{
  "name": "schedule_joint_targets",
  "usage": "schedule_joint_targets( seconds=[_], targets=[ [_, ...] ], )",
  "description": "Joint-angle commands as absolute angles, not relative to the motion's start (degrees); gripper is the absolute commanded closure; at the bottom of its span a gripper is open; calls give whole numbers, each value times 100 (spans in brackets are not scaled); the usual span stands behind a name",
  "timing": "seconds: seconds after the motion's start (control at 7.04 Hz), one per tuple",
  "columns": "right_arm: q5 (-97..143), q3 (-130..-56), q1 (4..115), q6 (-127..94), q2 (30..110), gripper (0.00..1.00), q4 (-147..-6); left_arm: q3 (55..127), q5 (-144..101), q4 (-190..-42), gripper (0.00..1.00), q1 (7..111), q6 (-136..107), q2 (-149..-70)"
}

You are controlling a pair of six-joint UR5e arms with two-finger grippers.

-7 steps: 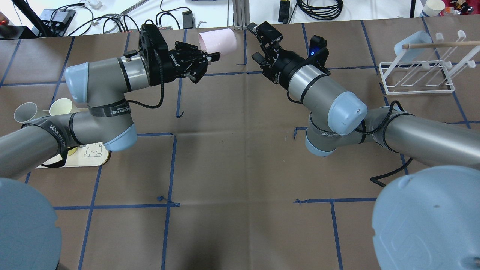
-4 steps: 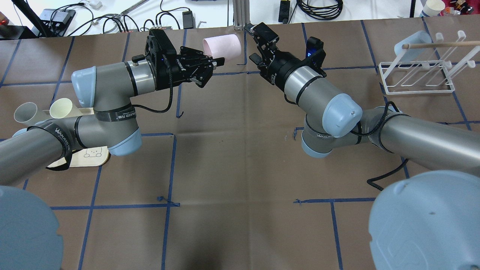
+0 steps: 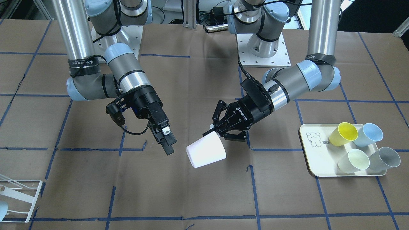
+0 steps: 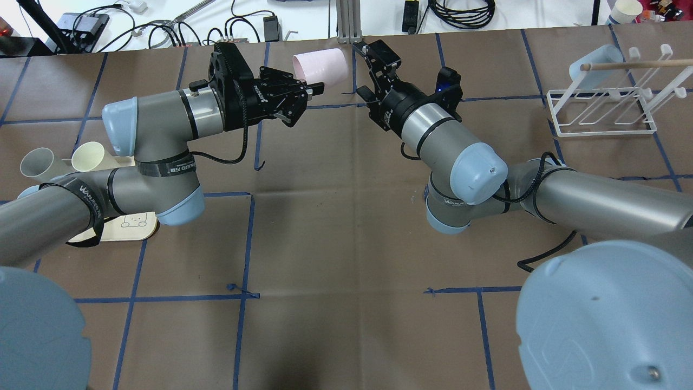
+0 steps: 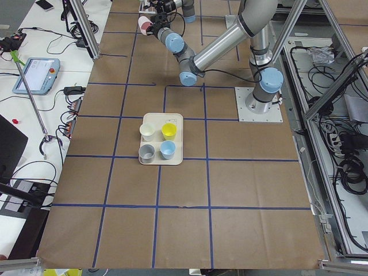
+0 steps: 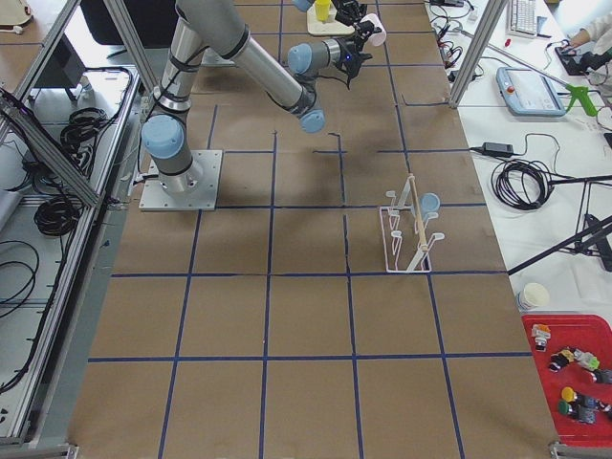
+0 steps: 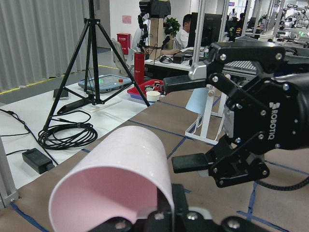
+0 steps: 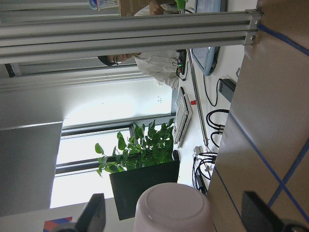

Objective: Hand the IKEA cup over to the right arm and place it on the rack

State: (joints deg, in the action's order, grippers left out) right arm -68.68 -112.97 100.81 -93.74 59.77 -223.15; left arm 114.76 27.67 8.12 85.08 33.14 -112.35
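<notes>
Holding one cup (image 3: 206, 150), left gripper (image 3: 216, 132); four on tray (image 3: 314, 156).

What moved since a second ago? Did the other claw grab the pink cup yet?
The left claw carried the pink cup slightly rightward. The open right claw slid in toward the cup's base but hasn't gripped it. The left claw still holds it; the rack stayed put.
</notes>
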Motion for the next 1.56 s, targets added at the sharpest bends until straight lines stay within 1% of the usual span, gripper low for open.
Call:
schedule_joint_targets(
  seconds=[0.0, 1.42],
  targets=[
    [-6908, -11259, 10230, -9703, 5846, 1, -22315, 11479, 2760, 844, 100, 8508, 3305, -11233],
    [-7005, -10802, 10494, -9949, 5687, 1, -22307, 11487, 2760, 844, 100, 8508, 3305, -11215]
  ],
)
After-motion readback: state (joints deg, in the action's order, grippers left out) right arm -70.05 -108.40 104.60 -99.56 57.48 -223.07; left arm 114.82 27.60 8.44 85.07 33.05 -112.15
